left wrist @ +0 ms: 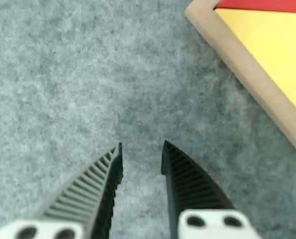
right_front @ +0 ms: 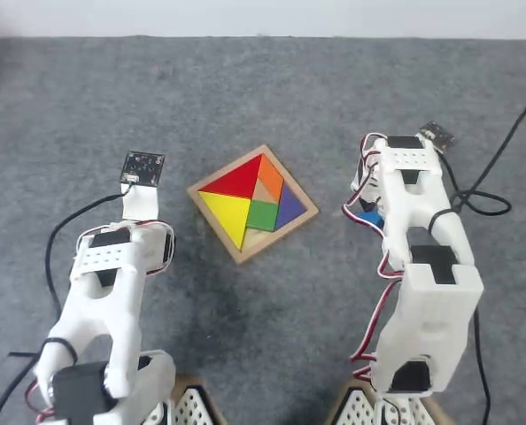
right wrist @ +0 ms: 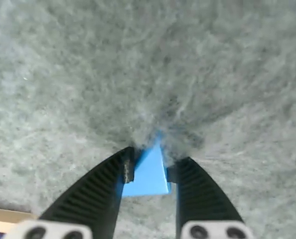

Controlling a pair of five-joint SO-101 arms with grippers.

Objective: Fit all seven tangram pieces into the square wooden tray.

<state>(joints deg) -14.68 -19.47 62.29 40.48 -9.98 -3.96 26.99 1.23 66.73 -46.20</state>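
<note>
The square wooden tray [right_front: 215,223] lies turned like a diamond at the table's middle. In it lie red [right_front: 236,180], yellow [right_front: 228,212], orange [right_front: 271,177], green [right_front: 261,215] and purple [right_front: 289,209] pieces around a tan triangular patch [right_front: 263,192]. To the right of the tray, my right gripper [right wrist: 150,163] is shut on a small blue triangle [right wrist: 149,180], low over the carpet; the blue triangle [right_front: 370,217] peeks out beside the right arm. Left of the tray, my left gripper [left wrist: 142,146] stands open over bare carpet, near the tray's rim [left wrist: 247,74] and the yellow piece [left wrist: 280,47].
Grey carpet covers the whole table. A black cable [right_front: 489,190] loops beside the right arm, and another cable [right_front: 64,232] runs beside the left arm. A corner of the tray [right wrist: 3,216] shows in the right wrist view.
</note>
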